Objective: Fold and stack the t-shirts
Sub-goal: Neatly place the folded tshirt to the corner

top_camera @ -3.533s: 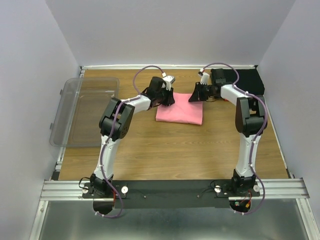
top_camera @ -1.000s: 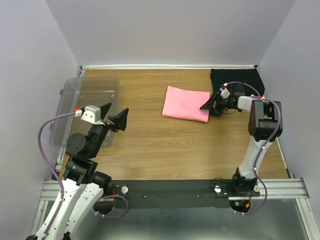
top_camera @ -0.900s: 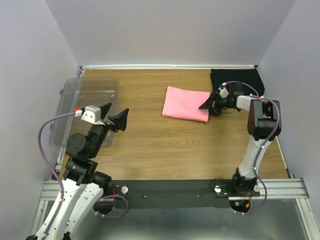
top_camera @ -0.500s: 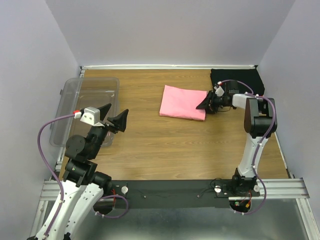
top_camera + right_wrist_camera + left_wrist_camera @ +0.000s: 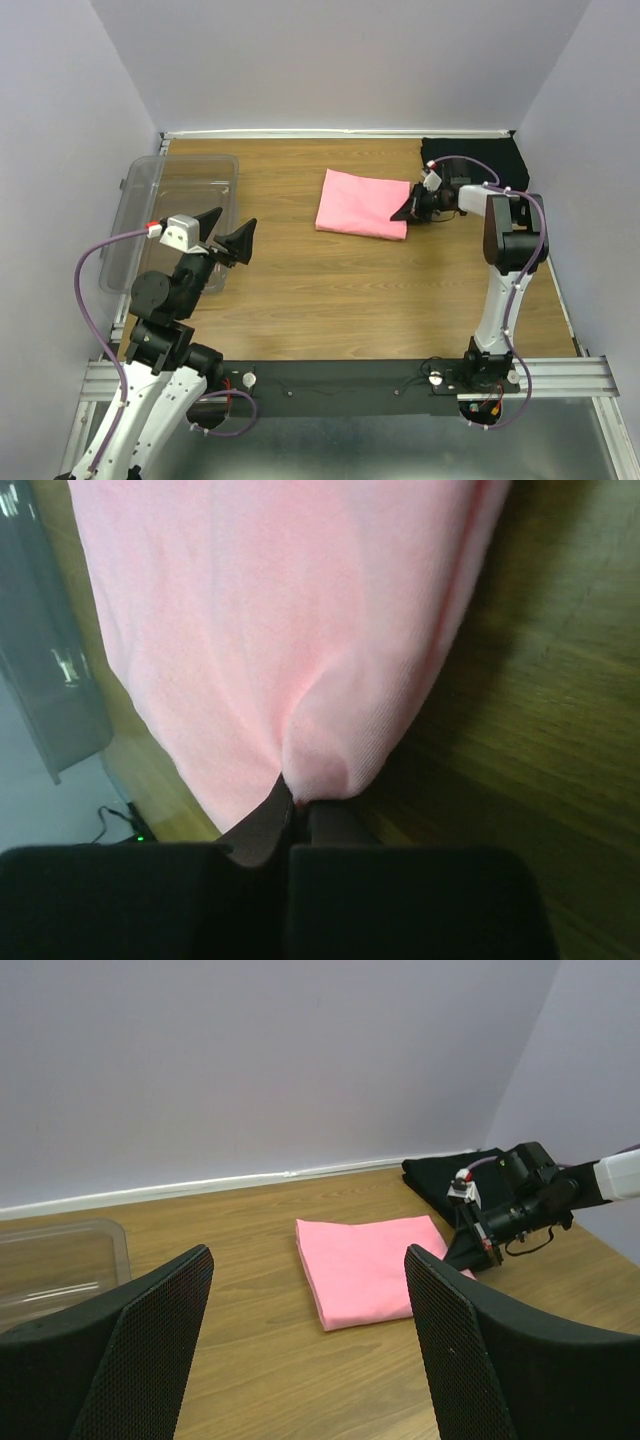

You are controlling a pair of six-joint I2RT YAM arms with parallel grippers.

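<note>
1. Pink t-shirt [image 5: 362, 203]: folded into a flat rectangle on the wooden table [image 5: 330, 300]. Spread leftward from the tip of the right claw [image 5: 405, 212], with the long side running roughly straight away from that tip.
2. Clear plastic tub [image 5: 130, 235]: just left of and beyond the left claw [image 5: 229, 230].
3. Left claw: raised above its own base, jaws wide, holding nothing. Well apart from the pink shirt, off to the left of it.
4. Right claw: low at the table, jaws pinched together on the shirt's right edge. By far the nearer arm, so probably the one to drag or lift next, pulling along that long side.
5. Black t-shirt [image 5: 470, 160]: in the far right corner, just behind and to the right of the right claw, apart from the pink one.
6. Seen only from the right wrist: cloth puckering into the closed tips, proof of a real grip. Seen best from overhead: both shirts, tub and arms in one layout. Seen best from the left wrist: the layered fold along the shirt's near-left edge. No orange-red shirt in any view.
</note>
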